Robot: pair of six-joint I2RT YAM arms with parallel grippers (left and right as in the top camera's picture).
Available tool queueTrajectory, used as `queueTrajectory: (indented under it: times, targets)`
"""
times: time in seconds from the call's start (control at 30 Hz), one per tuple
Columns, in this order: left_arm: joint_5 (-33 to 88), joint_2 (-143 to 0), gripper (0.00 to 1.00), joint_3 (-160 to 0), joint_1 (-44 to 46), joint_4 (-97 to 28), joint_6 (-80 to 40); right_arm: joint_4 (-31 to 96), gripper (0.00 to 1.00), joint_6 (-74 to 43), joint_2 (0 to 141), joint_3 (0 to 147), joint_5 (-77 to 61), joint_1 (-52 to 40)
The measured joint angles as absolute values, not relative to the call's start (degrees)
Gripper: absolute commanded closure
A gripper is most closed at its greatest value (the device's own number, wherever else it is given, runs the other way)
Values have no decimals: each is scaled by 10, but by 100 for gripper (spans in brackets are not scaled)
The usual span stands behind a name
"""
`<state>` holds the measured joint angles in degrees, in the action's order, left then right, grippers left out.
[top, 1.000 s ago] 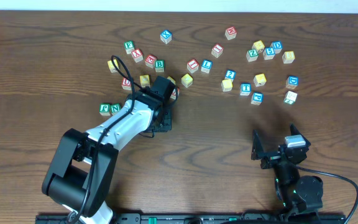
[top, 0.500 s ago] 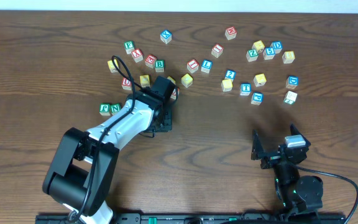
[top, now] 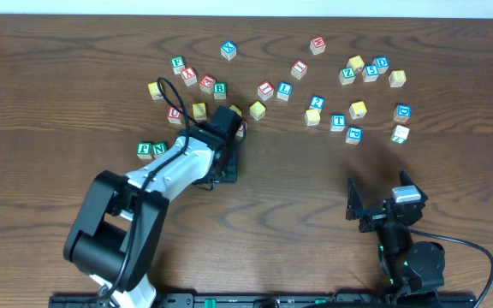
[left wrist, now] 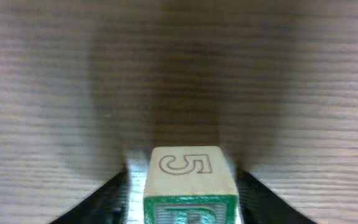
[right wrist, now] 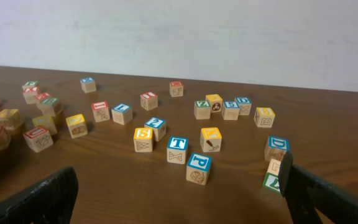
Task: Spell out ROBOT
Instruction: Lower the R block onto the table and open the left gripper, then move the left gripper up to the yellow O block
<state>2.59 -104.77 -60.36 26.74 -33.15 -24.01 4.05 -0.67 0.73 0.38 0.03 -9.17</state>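
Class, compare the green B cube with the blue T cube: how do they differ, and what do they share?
The B cube has a green border, the T cube a blue one. The B cube lies among the cubes on the left, the T cube among those on the right. Both are small wooden cubes lying letter up.

Green-bordered cube (left wrist: 191, 186) cut off below, its letter blurred

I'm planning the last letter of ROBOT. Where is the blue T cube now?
Overhead, the blue T cube lies right of centre, between a yellow cube on its left and a farther yellow cube on its right.
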Motion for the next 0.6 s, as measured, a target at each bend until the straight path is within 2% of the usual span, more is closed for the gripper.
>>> queueTrajectory:
  times: [0.03,0.17,0.37,0.4,0.43,0.6]
  targets:
    - [26,-1047,30,-604,267,-329,-241,41,1,-7,7,4,0,-92]
    - [27,-1047,19,-604,267,-329,-240,41,1,-7,7,4,0,-92]
    - [27,-1048,17,-611,267,-345,-237,41,1,-7,7,4,0,-92]
    - [27,-1048,16,-615,267,-352,-237,41,1,-7,7,4,0,-92]
    - [27,-1048,11,-624,267,-362,-235,41,1,-7,7,4,0,-92]
    - [26,-1043,7,-677,267,-403,-218,41,1,-7,7,4,0,-92]
